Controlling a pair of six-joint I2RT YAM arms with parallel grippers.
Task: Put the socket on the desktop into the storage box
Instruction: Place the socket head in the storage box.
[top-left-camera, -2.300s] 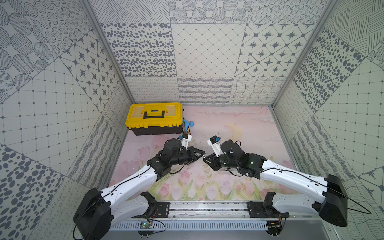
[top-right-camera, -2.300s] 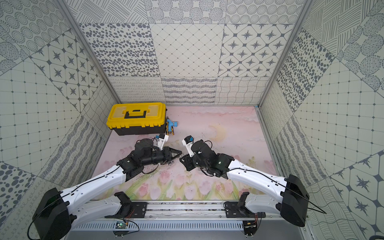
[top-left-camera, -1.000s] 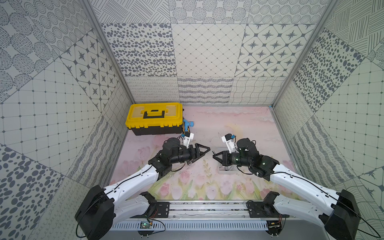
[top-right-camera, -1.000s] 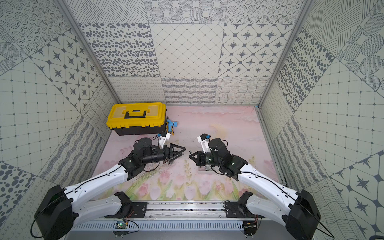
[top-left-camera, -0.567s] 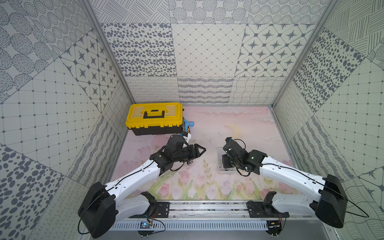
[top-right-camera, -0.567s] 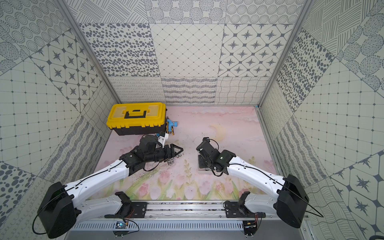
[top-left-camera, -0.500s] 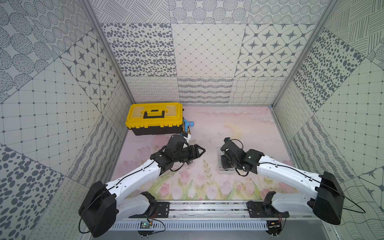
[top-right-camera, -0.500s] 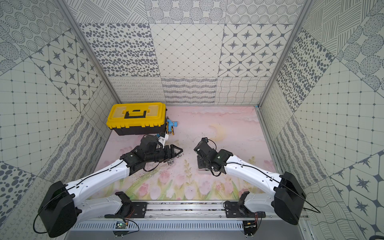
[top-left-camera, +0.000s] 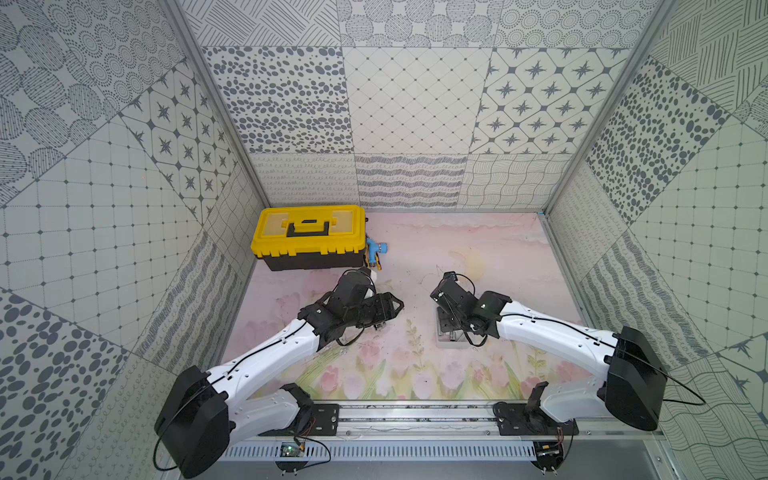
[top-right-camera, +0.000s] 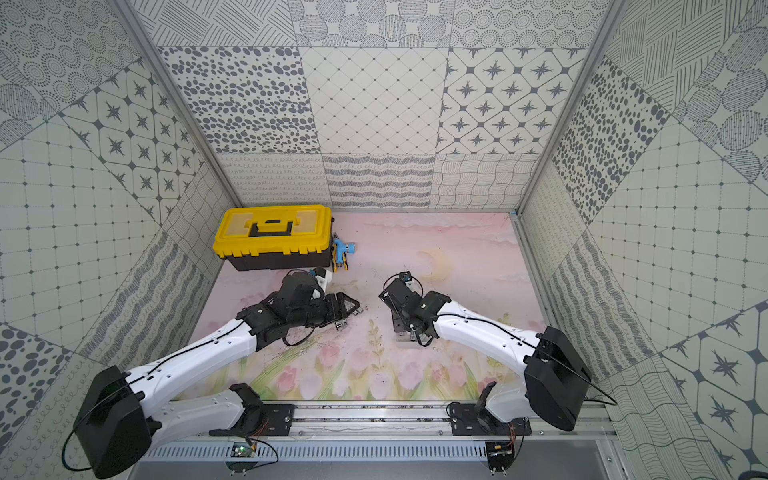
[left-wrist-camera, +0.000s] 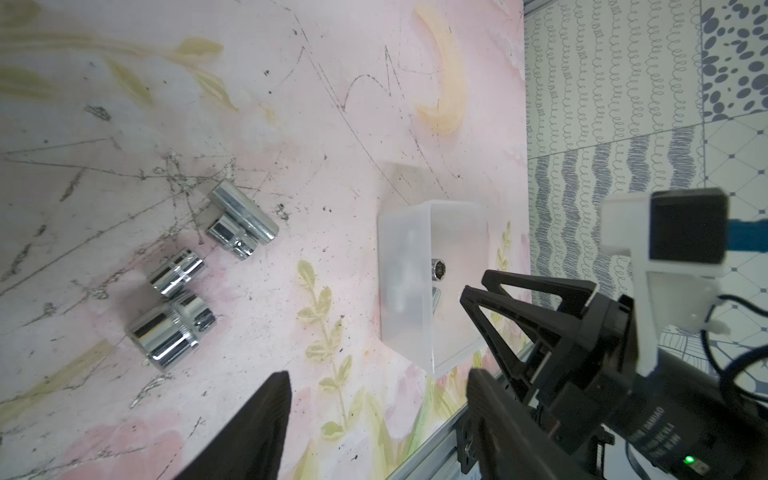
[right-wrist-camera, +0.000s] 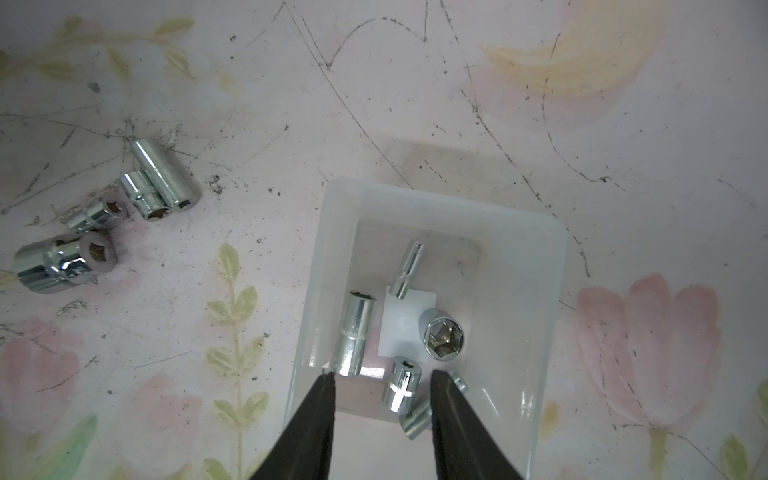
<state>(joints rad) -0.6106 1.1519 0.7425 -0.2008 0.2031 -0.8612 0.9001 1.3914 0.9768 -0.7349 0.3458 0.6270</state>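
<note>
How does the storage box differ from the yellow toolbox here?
The storage box is small and clear; the toolbox is far bigger, black with a yellow lid. The storage box is open, sockets showing inside; the toolbox is shut, contents hidden. The storage box lies below the right gripper; the toolbox stands farther back. Both rest on the table.

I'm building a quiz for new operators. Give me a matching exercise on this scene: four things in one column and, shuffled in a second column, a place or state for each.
Things
1. toolbox
2. clear box
3. blue tool
4. loose sockets

Places or states
A. clustered on the table
B. has sockets inside
C. shut, near the back wall
D. beside the toolbox

Pairs: 1-C, 2-B, 3-D, 4-A
</note>
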